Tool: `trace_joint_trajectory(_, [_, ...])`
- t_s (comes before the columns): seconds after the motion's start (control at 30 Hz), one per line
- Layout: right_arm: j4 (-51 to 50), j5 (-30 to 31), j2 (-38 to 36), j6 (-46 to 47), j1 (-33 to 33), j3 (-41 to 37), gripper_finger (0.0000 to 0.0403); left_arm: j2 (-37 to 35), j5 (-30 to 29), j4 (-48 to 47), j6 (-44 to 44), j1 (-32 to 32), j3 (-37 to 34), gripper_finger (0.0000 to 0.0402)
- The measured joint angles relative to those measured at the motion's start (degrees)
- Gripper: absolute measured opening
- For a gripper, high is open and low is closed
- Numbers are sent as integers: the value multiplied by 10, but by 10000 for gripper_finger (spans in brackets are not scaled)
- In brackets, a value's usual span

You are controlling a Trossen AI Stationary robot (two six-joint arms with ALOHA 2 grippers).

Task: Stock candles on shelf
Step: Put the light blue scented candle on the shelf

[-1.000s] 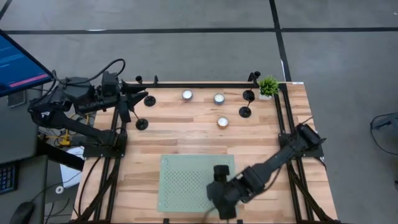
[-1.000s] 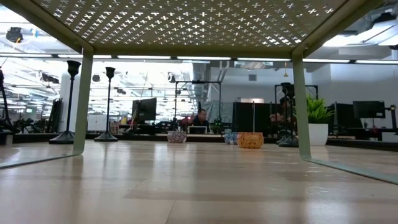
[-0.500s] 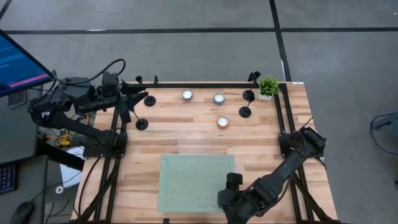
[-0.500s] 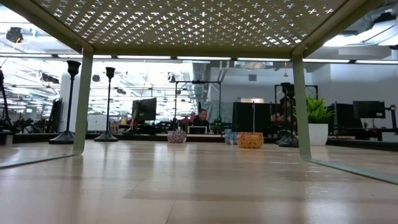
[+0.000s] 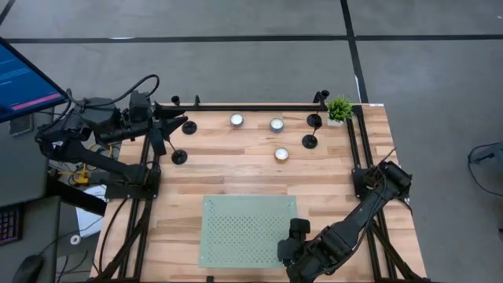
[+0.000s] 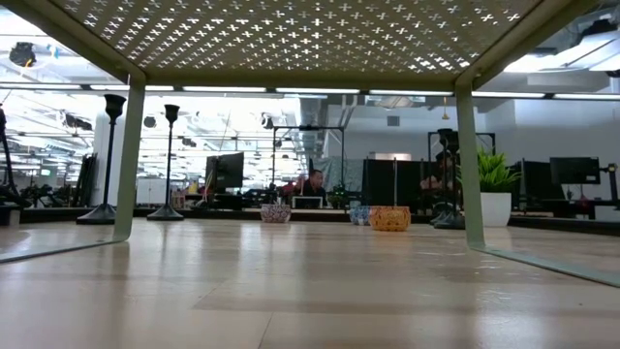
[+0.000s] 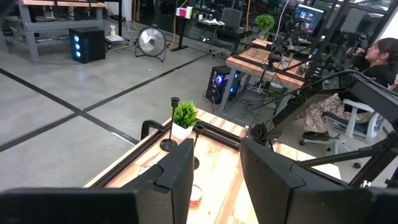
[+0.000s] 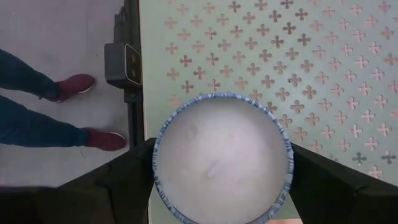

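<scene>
White candle (image 8: 222,158), clamped between the fingers of the right gripper (image 5: 292,245), hangs right above the green shelf's (image 5: 236,228) lower-right corner; the left gripper (image 7: 214,171), gaping empty, waits upper left.

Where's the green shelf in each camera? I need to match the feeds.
High view: the shelf sits at the middle of the table's near edge.
Low view: seen from beneath, it spans the top.
Left wrist view: not in it.
Right wrist view: it is the perforated surface behind the candle.
Shared landmark: the potted plant, also in the low view and the left wrist view.
</scene>
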Motion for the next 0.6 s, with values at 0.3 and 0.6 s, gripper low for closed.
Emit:
trace_joint_trajectory(0.3, [-12,-3,0,17,0,0,306,1,0,0,0,0,0,131])
trace_joint_trajectory(0.6, [-43,-3,3,14,3,26,307,1,0,0,24,0,0,131])
